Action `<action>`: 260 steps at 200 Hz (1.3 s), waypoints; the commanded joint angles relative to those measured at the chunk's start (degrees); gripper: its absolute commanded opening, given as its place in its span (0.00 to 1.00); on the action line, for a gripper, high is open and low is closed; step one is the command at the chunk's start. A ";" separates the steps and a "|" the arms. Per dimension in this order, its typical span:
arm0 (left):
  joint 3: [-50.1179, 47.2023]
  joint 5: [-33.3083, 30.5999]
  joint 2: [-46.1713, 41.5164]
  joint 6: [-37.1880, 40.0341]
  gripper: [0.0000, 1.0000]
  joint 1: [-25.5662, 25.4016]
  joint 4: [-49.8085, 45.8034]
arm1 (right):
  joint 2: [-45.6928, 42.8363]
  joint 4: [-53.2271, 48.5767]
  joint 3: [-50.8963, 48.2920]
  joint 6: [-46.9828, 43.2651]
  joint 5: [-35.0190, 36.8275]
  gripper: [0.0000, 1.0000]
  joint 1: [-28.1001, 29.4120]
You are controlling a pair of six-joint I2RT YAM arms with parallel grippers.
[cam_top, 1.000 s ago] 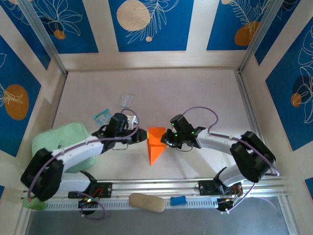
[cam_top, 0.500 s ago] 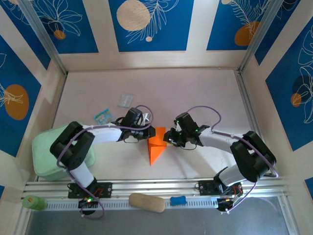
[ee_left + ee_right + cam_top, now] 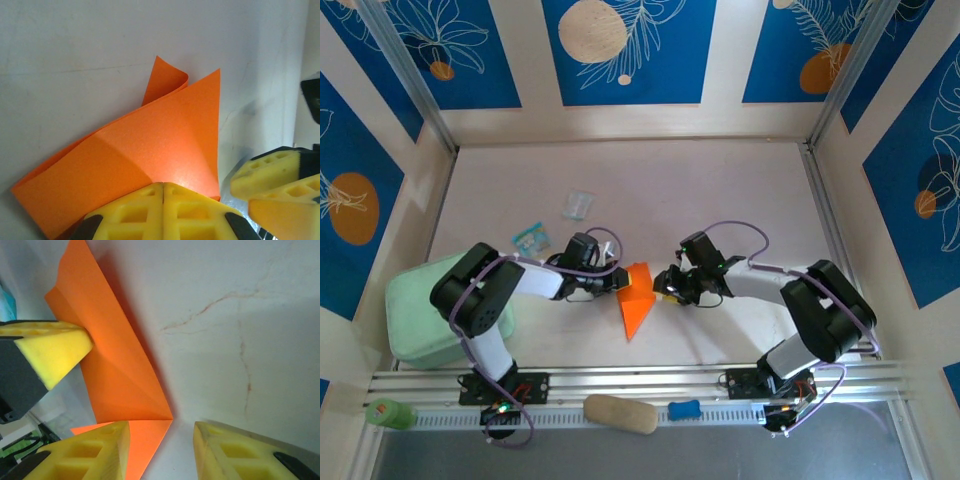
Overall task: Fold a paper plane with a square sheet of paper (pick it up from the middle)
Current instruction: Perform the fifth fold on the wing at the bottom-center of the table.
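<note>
Paper: we see the orange paper (image 3: 638, 305) folded into a pointed wedge. It lies a little nearer than the middle of the table (image 3: 720, 190), tip toward the near edge, broad end toward the far edge. From the left wrist, the paper (image 3: 160, 135) shows a crease across it, and one flap curls up off the table behind the main fold.

Left gripper: our left gripper (image 3: 620, 283) reaches in from the left. Seen from its own wrist, the left gripper (image 3: 162, 189) has its pads pressed flat together on the paper's edge, pinching it.

Right gripper: our right gripper (image 3: 663, 285) faces it from the right, just beside the paper's broad end. From its own wrist, the right gripper (image 3: 161, 427) has its fingers a middling gap apart and holds nothing. One finger overlaps a corner of the paper (image 3: 115, 360); the other is over bare table. We cannot tell whether that finger touches the paper.

Pad: a mint green pad (image 3: 415, 310) sits at the table's left edge, partly behind the left arm.

Packet: a blue-and-white packet (image 3: 530, 238) lies beyond the left arm.

Wrapper: a clear wrapper (image 3: 578, 204) lies near the packet, farther toward the far edge.
</note>
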 commanded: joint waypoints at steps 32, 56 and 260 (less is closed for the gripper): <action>-3.32 0.67 1.91 -2.24 0.02 0.61 2.87 | 3.93 2.42 2.17 0.57 -4.87 0.38 0.51; -3.48 1.21 1.82 -2.08 0.01 0.70 2.87 | 4.16 4.67 2.16 1.12 -5.68 0.36 0.89; -3.58 2.93 1.75 -2.60 0.00 0.73 4.53 | 16.78 2.33 13.74 -14.50 -21.23 0.33 -5.10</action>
